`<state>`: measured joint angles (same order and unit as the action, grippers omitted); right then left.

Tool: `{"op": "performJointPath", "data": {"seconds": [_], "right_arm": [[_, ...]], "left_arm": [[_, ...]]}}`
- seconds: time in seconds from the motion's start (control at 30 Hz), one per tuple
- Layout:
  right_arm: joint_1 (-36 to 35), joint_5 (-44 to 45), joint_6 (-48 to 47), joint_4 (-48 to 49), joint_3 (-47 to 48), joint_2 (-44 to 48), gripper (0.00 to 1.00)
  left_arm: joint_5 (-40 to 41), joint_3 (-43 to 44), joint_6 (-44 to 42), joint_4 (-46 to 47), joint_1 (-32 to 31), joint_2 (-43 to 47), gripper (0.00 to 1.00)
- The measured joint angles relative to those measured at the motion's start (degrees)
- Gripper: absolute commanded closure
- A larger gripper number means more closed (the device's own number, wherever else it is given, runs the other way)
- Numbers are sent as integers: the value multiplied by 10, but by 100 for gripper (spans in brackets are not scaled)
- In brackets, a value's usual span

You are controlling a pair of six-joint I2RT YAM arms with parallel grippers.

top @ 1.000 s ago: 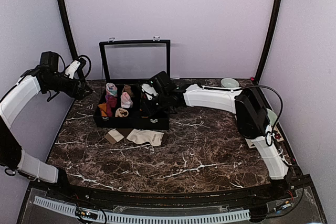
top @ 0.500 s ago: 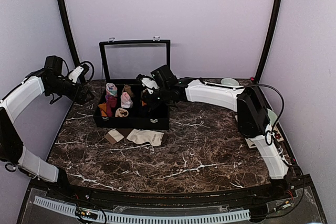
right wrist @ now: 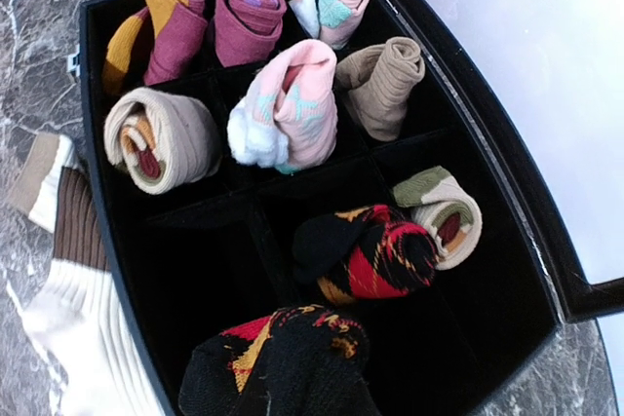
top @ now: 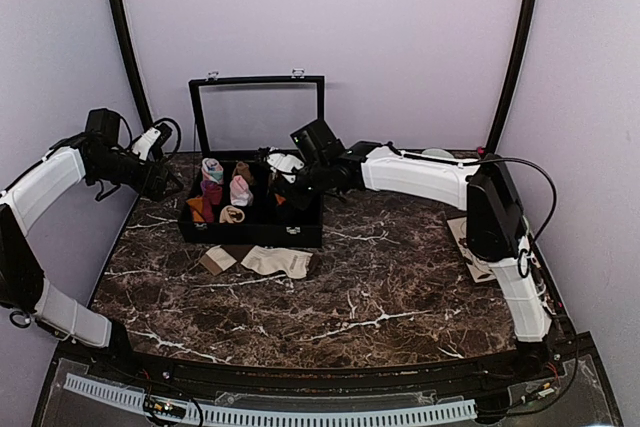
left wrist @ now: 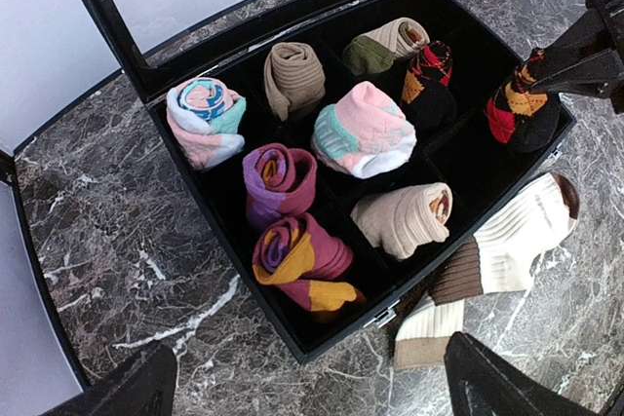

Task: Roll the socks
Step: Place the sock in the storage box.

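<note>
step: stowing. the argyle socks looked done. one rolled argyle bundle point(right wrist: 366, 250) sat in a right-side compartment of the black box point(top: 250, 232), and a second argyle roll point(left wrist: 522, 109) was being lowered into the box's near-right corner compartment.
right gripper point(left wrist: 551, 70): clamped together on the top of that second argyle roll, reaching over the box from the right. the roll was partly below the rim. couldn't tell if it touched the compartment floor.
left gripper point(top: 162, 180): fingers wide apart, holding nothing, hanging off the box's left side above the counter's left edge.
cream socks point(top: 275, 261): unrolled, flat on the counter point(top: 380, 287), just beside the box's near wall, brown toe to the right and cuff to the left.
box: lid up, toward the counter's far edge, left of centre. the other compartments held finished rolls, e.g. the pink bundle point(left wrist: 363, 129), not our job.
progress: roughly half by my read. argyle nearly stowed, cream untouched.
next move: probably seat the roll, let go, then lift straight up so the fingers don't drag it back out. after that the cream pair wants one gripper pinning an end while the other rolls it.
risk: soft roll could unwind on release, since the corner compartment looked roomy.
</note>
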<state>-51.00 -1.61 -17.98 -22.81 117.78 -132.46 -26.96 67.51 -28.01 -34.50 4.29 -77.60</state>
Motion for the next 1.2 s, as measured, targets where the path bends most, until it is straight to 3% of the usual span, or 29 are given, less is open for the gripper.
{"op": "performJointPath", "data": {"seconds": [0.3,0.7,1.03,1.2], "right_arm": [[-19,14,-52,4,-47,71,100],[-71,16,-65,-19,16,-12,100],[-65,18,-32,10,-2,-3,100],[-45,61,-45,26,-27,17,100]], "left_arm": [[-9,-13,2,3,0,8,1],[-3,-28,3,8,0,24,1],[-1,-31,8,17,0,24,1],[-2,-31,10,17,0,24,1]]}}
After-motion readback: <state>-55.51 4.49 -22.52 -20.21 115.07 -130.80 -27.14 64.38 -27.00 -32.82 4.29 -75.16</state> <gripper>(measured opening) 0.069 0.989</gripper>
